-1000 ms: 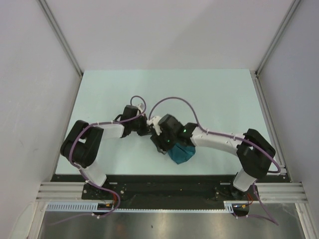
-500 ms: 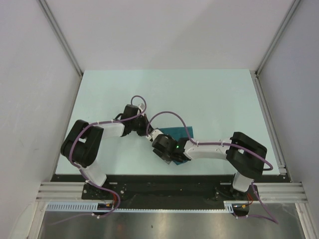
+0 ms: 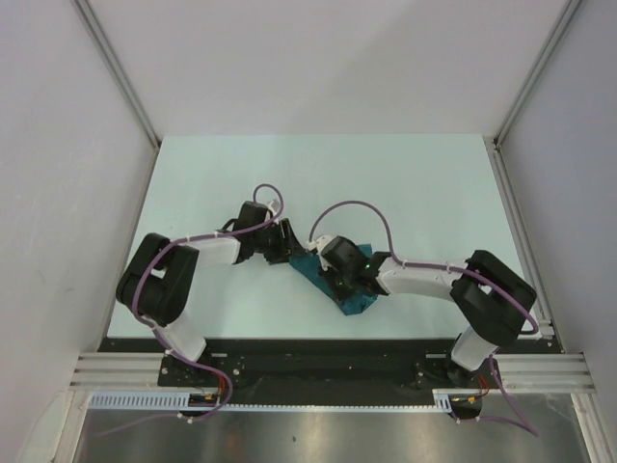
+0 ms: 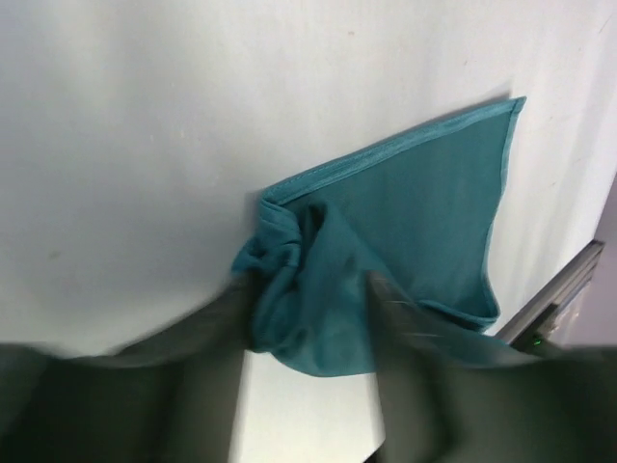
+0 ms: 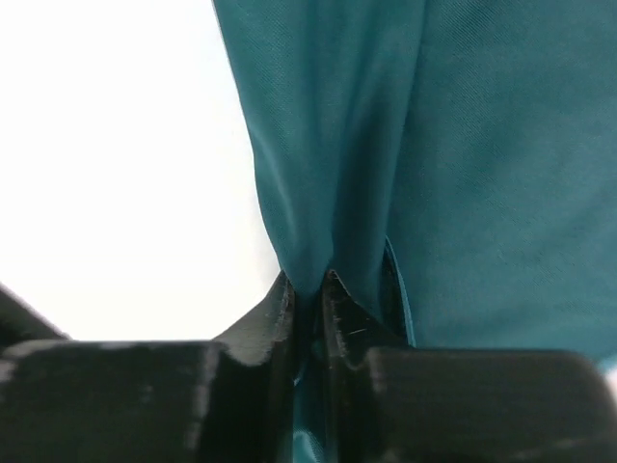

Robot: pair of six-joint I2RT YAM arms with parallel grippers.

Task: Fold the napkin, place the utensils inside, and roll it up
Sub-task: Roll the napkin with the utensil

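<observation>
The teal napkin (image 3: 355,297) lies crumpled on the table between the two arms, near the front edge. My left gripper (image 3: 289,253) is at its left end. In the left wrist view the gripper (image 4: 308,289) is open, its blurred fingers (image 4: 227,318) standing either side of a bunched corner of the napkin (image 4: 405,231). My right gripper (image 3: 336,284) is over the cloth's middle. In the right wrist view this gripper (image 5: 307,282) is shut on a raised fold of the napkin (image 5: 463,145). The utensils are out of view.
The pale table (image 3: 434,183) is walled in by white panels on the left, the back and the right. A black and metal rail (image 3: 318,371) with the arm bases runs along the front edge. A metal rail (image 4: 559,289) shows just past the napkin.
My left gripper has opened and let go of the napkin's bunched corner. My right gripper has closed on a fold of it, and the cloth has gone from lying flat to crumpled.
</observation>
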